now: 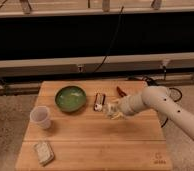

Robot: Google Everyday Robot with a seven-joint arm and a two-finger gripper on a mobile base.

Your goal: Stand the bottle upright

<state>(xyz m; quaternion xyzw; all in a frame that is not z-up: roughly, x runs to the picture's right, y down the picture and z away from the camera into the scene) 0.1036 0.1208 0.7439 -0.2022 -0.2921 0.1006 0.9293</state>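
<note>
The bottle shows as a whitish, translucent shape at the tip of my gripper, right of the green bowl near the middle of the wooden table. My gripper reaches in from the right on a white arm and is shut on the bottle, holding it tilted well above the table top. The bottle's cap and label are hidden by the gripper.
A small dark-and-white bar lies just left of the gripper, beside the bowl. A small dark red object lies behind the arm. A translucent white cup stands at the left, and a pale packet lies at the front left corner.
</note>
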